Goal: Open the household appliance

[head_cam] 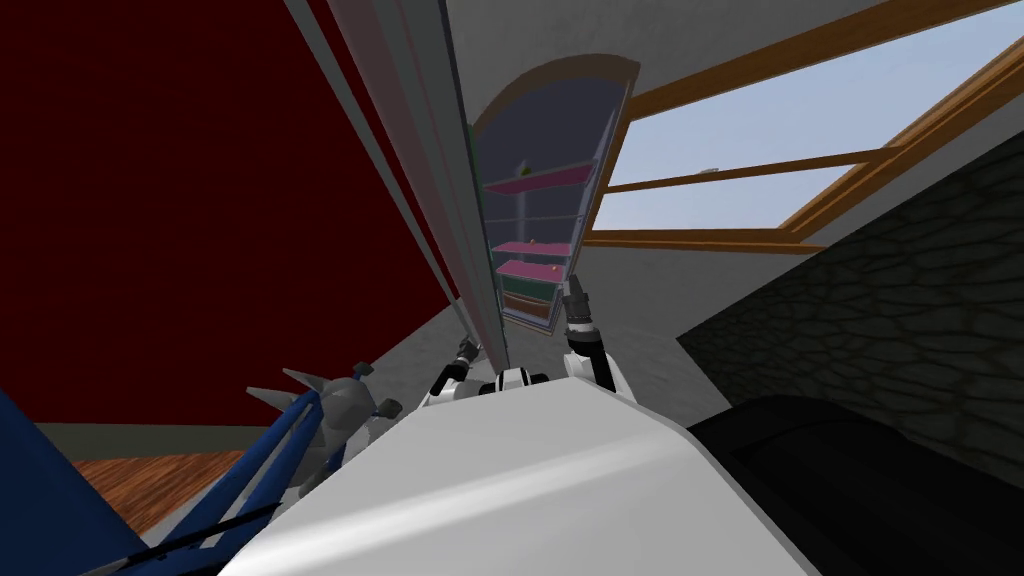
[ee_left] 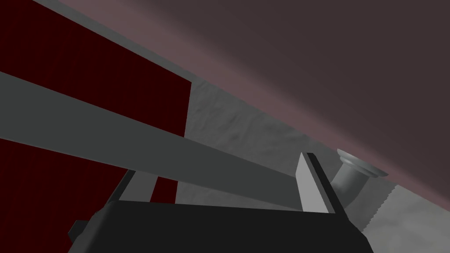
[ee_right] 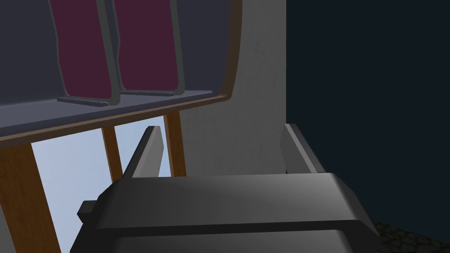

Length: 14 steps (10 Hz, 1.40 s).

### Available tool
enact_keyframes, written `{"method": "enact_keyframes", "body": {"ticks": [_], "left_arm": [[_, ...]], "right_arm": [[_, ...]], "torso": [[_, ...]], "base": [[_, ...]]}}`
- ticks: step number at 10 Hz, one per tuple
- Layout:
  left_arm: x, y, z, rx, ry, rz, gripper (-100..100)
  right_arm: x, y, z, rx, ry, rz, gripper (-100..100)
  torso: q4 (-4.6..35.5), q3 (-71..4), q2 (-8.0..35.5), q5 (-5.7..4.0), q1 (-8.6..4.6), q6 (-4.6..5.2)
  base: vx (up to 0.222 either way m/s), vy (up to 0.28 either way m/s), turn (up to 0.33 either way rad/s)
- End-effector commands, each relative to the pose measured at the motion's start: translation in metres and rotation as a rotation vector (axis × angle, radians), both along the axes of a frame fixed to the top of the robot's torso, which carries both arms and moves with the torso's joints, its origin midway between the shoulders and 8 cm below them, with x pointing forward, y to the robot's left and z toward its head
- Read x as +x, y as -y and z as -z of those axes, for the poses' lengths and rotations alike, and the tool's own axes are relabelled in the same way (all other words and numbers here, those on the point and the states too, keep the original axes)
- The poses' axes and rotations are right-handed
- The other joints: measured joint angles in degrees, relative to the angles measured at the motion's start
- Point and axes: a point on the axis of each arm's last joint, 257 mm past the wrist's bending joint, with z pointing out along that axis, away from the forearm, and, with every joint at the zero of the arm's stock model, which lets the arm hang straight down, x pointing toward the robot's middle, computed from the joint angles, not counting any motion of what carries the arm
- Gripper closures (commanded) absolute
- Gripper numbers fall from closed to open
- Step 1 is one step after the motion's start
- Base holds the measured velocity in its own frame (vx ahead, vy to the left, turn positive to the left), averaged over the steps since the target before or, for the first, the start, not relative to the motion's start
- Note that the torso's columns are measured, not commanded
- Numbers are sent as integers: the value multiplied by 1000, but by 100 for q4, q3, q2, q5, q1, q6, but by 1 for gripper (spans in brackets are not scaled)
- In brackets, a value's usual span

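Pale daylight comes through the window (head_cam: 700,210), the brightest patch we have, while the red wall (head_cam: 180,200) stays dim and flat. Our wide lens splays straight lines toward the corners. Both wrist views are dusky, with soft shading and crisp edges.

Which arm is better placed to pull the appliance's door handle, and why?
Left: the open left gripper straddles the grey handle bar on the door. The right gripper, open, faces the pink shelves, away from the handle.

Pink shelves (head_cam: 530,247) (inside the open appliance (head_cam: 545,120)) carry tiny, unidentifiable items (head_cam: 532,240).
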Motion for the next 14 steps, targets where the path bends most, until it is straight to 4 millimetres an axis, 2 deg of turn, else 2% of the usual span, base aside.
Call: {"method": "enact_keyframes", "body": {"ticks": [1,2,3,4,6,7,9,12,14], "left_arm": [[-1,16,-9,2,22,41,100],[-3,21,-9,2,23,56,100],[-5,19,-4,-6,7,44,100],[-7,23,-5,-4,12,59,100],[-11,33,-7,-2,17,90,100],[-12,23,-11,-13,-2,78,-100],[-11,21,-16,-14,-2,81,-100],[-10,14,-33,-15,-2,91,-100],[-10,11,-44,-16,-2,100,-100]], "right_arm": [[0,0,0,0,0,0,0],[0,0,0,0,0,0,0],[0,0,0,0,0,0,0],[0,0,0,0,0,0,0],[0,0,0,0,0,0,0],[0,0,0,0,0,0,0],[0,0,0,1,0,0,0],[0,0,0,1,0,0,0],[0,0,0,1,0,0,0]], "torso": [[2,-1,12,-1,25,2],[8,5,37,-6,42,-13],[9,11,47,-7,36,-22],[-6,15,48,-10,-37,-23],[2,-2,22,-10,17,-4],[4,-2,25,-5,30,0],[-3,14,50,-15,-68,-11],[-8,13,45,13,35,-20],[-10,5,33,15,58,-28]], "base": [[-16,366,-192],[8,393,-175],[11,187,-36],[29,159,-79],[53,287,-146],[3,134,34],[12,-65,62],[-7,-74,23],[5,-32,46]]}}
